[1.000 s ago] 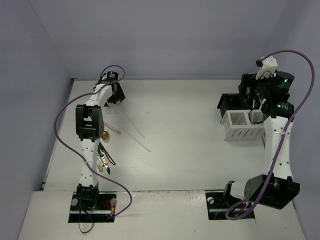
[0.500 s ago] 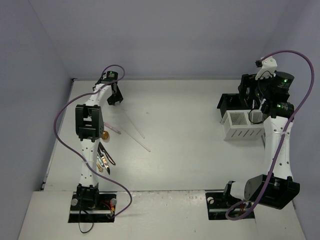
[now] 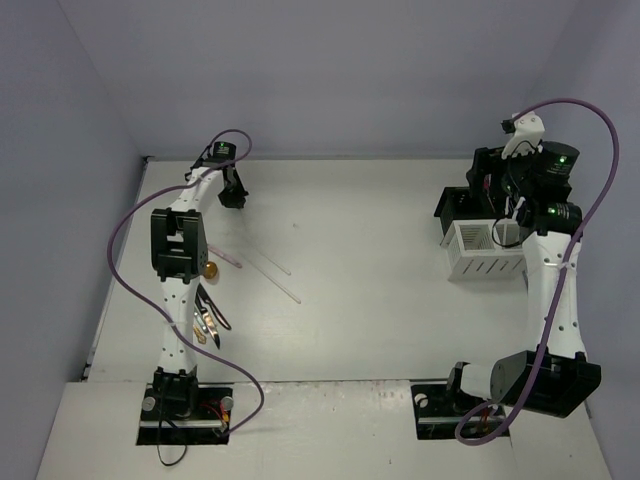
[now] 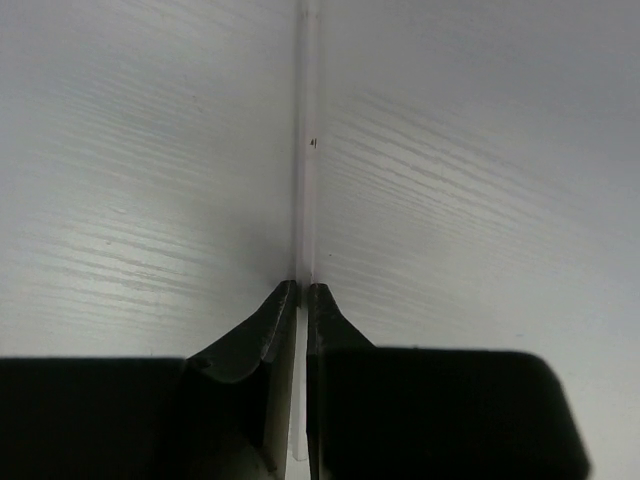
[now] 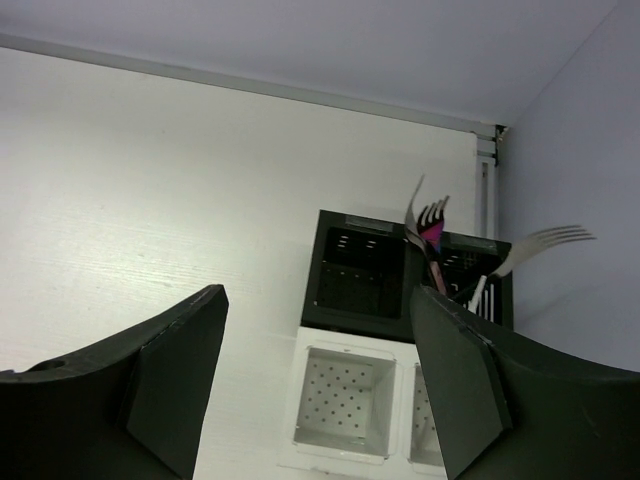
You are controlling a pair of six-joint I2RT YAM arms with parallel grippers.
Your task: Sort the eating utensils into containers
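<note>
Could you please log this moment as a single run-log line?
left tool: shut on pale stick | right tool: open over bins | forks: in black bin

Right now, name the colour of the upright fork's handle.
Pink fork handle; right wrist view shows it best.

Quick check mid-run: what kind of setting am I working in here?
Most likely a robot test cell, not a kitchen: a white table boxed in by plain walls, left arm and right arm bolted at its near edge, cutlery bins and loose cutlery laid out on it.
</note>
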